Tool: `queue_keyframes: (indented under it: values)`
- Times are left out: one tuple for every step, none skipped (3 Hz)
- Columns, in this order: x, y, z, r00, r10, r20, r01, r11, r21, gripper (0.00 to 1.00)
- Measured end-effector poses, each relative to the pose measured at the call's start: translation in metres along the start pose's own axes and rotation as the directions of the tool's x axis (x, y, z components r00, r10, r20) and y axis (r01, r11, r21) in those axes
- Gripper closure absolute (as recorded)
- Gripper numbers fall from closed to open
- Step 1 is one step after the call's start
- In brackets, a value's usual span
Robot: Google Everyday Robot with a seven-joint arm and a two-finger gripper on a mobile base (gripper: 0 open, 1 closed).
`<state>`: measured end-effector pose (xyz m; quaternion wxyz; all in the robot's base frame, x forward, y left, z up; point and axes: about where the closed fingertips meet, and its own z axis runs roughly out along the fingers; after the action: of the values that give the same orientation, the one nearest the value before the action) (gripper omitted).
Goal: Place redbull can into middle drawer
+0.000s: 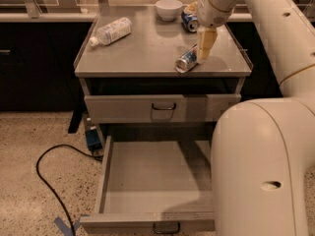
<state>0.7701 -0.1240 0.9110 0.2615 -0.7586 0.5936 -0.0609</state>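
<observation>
Camera view has the redbull can (186,61) lying on its side near the front right edge of the desk (142,50), its silver top turned toward the front. The end effector (203,50) hangs at a slant just beside the can's right flank, at or very close to touching. Whether it is released or clenched on the can cannot be told from here.

The middle drawer (152,181) stands pulled well out below, its floor bare. The upper drawer (128,108) above it is closed.

The step in hand looks like securing the can. A round can on its side will likely roll if nudged, and the desk edge is close, so the grip should straddle the body across its width and close squarely. After that, the lift should clear the raised desk rim. The carry then needs to come forward past the closed drawer front before descending into the open tray, with the can let go low.
</observation>
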Motion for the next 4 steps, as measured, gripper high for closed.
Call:
queue_keyframes:
  values:
    - [0.005,0.002,0.027,1.0,0.02,0.019,-0.02,0.999,-0.04,0.0]
    - [0.011,0.013,0.051,0.999,0.025,0.024,-0.023,0.994,-0.107,0.0]
    - [0.015,0.022,0.063,0.999,0.011,0.033,-0.006,0.9891,-0.147,0.0]
    - [0.019,0.027,0.071,1.0,0.015,0.026,-0.01,0.985,-0.172,0.0]
